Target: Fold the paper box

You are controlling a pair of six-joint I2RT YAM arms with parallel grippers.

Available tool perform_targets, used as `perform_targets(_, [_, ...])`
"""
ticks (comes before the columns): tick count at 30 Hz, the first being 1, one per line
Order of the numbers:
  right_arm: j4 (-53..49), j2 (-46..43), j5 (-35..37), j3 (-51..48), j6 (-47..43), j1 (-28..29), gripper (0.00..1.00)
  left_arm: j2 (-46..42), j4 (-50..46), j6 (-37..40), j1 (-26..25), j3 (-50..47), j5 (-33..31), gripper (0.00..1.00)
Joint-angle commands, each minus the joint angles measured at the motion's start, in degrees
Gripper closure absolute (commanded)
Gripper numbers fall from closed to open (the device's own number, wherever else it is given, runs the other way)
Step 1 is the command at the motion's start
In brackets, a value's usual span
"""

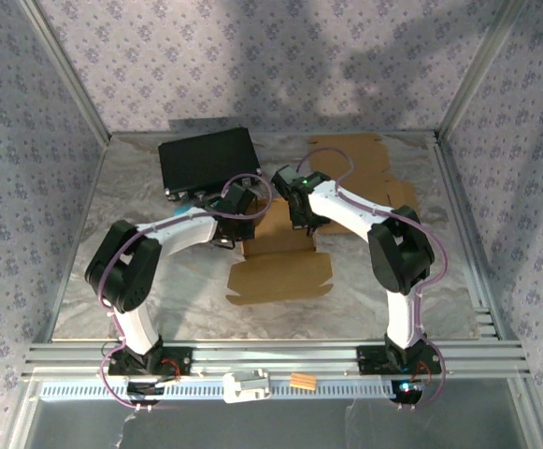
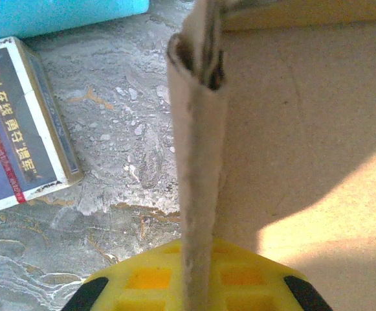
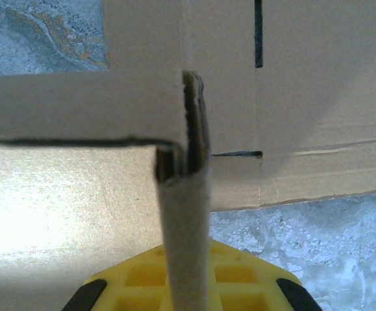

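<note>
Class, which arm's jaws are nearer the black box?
Left. The left arm holds the paper box wall just in front of the black box; the right arm holds the opposite wall, farther right.

Printed carton (image 2: 19, 123) cut off at left edge. Paper box (image 2: 304, 129) runs past right edge. White rail item (image 1: 248, 385) unidentifiable.

The brown cardboard paper box (image 1: 280, 276) lies partly folded at the middle of the surface (image 1: 140, 290). Its front flap is flat, while its doubled-over left side wall (image 2: 200, 181) and right side wall (image 3: 184, 220) stand upright.
</note>
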Motion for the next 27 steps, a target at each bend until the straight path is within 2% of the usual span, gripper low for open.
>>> perform_targets(1, [-1.91, 0.15, 1.38, -0.03, 0.73, -0.15, 1.0, -1.76, -1.85, -0.74, 0.5, 0.03, -2.27, 1.0])
perform_targets(6, [-2.21, 0.44, 0.8, 0.41, 1.13, 0.2, 1.0, -0.13, -6.31, -3.32, -1.34, 2.38, -6.87, 1.0])
perform_targets(11, [-2.45, 1.11, -0.37, 0.41, 1.52, 0.17, 1.0, 1.05, -7.87, -5.28, -3.06, 3.65, -7.91, 1.0])
perform_targets(13, [-2.67, 1.35, -0.71, 0.32, 1.5, 0.15, 1.0, 0.89, -8.26, -5.48, -3.03, 4.18, -7.36, 0.92])
perform_targets(17, [-2.64, 1.51, -1.59, -0.02, 1.17, -0.06, 1.0, -0.96, -8.68, -5.38, -2.67, 5.07, -5.11, 0.68])
perform_targets(19, [-2.49, 1.59, -1.95, -0.11, 0.9, -0.1, 1.0, -2.41, -7.99, -4.91, -2.49, 4.81, -3.82, 0.61])
perform_targets(27, [-2.52, 2.12, -3.0, -0.04, 0.49, -0.77, 1.0, -4.83, -8.06, -2.02, 0.62, 3.68, 0.99, 0.58])
